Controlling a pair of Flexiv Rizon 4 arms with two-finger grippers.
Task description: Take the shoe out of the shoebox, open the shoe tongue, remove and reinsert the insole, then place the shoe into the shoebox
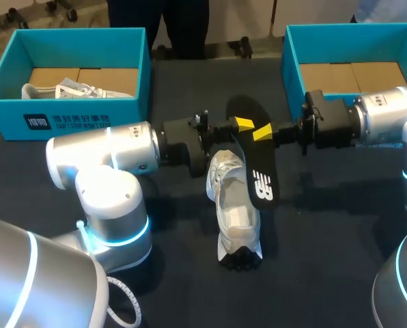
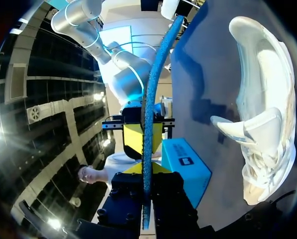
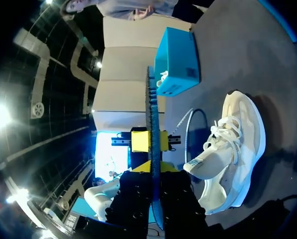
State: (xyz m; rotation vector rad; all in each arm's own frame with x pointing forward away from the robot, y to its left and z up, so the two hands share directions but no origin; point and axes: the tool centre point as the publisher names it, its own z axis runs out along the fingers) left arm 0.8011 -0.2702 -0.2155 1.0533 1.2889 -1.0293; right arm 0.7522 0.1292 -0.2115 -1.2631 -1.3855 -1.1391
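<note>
A black insole (image 1: pixel 259 171) with a blue underside hangs edge-on above the table, and both grippers pinch it from opposite sides at its upper half. My left gripper (image 1: pixel 243 124) is shut on it, coming in from the left. My right gripper (image 1: pixel 261 132) is shut on it from the right. In the left wrist view the insole's blue edge (image 2: pixel 151 99) runs out between the left gripper's (image 2: pixel 143 174) fingers. The right wrist view shows the insole (image 3: pixel 150 99) pinched by the right gripper (image 3: pixel 152 172). The white shoe (image 1: pixel 234 208) (image 2: pixel 268 124) (image 3: pixel 233 149) lies on the dark table just below the insole, seen beside the grippers.
A teal shoebox (image 1: pixel 67 113) at the back left holds another white shoe (image 1: pixel 74 89). A second teal shoebox (image 1: pixel 292 61) stands at the back right, behind my right arm. A white cable (image 1: pixel 125 301) lies by the left arm's base.
</note>
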